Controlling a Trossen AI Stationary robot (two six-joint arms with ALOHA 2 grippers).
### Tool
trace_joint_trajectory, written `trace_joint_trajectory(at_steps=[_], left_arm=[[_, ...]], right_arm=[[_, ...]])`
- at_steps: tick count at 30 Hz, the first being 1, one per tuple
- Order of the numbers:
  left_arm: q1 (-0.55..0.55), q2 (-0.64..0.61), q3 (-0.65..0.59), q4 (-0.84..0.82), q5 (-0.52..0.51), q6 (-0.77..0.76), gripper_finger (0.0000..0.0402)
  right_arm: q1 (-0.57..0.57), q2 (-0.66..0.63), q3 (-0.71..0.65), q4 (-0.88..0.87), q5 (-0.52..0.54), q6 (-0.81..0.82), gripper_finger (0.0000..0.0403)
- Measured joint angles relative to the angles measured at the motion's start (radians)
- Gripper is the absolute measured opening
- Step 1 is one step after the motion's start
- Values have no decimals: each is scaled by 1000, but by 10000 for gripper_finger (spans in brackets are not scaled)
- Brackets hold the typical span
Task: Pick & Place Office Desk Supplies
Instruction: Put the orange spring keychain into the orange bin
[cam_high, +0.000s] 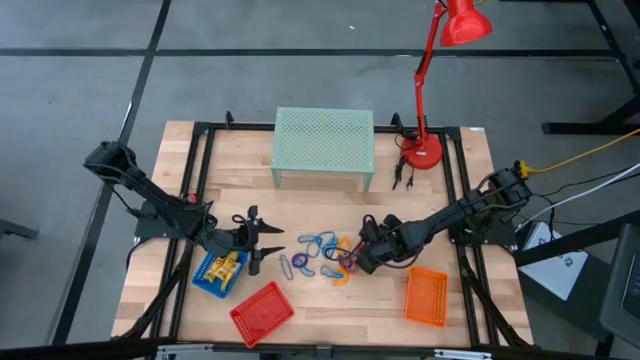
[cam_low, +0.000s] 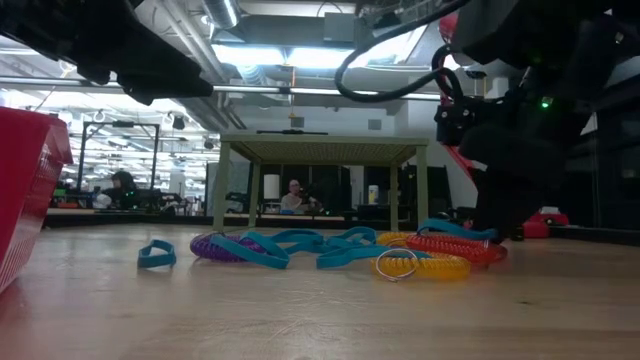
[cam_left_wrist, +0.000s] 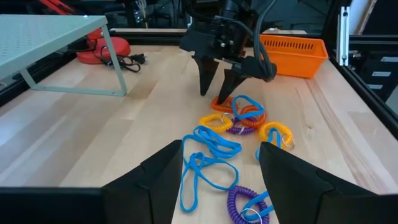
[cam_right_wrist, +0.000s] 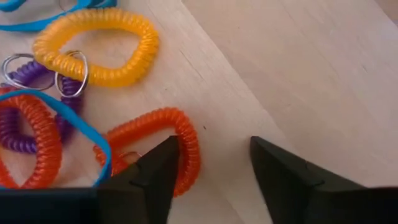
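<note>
Pale matt wood table (cam_high: 330, 300), glossy ribbed plastic orange coil (cam_right_wrist: 163, 137), shiny metal key ring (cam_low: 397, 264)

The wooden table (cam_high: 250, 190) carries coil rings (cam_high: 330, 255), three baskets (cam_high: 262, 312), a riser (cam_high: 324, 140) and a lamp (cam_high: 425, 150).

No text, label, brand, number or sign can be read on any thing in these four views.

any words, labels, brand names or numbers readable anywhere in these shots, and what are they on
None can be read.
The blue mesh plastic basket, red mesh plastic basket and orange mesh plastic basket show no lettering.
The pale green perforated metal stand and red desk lamp show no label.
The coiled and flat loops bear no print.
Room signs in the low view are too small to read.
</note>
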Motion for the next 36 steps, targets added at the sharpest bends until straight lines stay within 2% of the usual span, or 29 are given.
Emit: trace_joint_trajectory(at_steps=[7, 9, 15, 19, 23, 29, 36], left_arm=[[0, 0, 0, 0, 0, -2, 209], [0, 0, 0, 0, 0, -2, 209], [0, 0, 0, 0, 1, -2, 210], [0, 0, 0, 0, 4, -2, 210], [0, 0, 0, -2, 9, -1, 210], [0, 0, 0, -2, 18, 8, 210], [0, 0, 0, -8, 47, 10, 210]], right_arm=[[-2, -8, -4, -23, 10, -32, 42], [-2, -9, -4, -28, 14, -40, 15], [-11, -77, -9, -101, 41, -53, 27], [-10, -185, 5, -172, 110, -53, 8], [-3, -316, 6, -234, 106, -52, 10], [73, -475, 7, -325, 12, 11, 9], [266, -566, 8, -348, -83, 207, 8]])
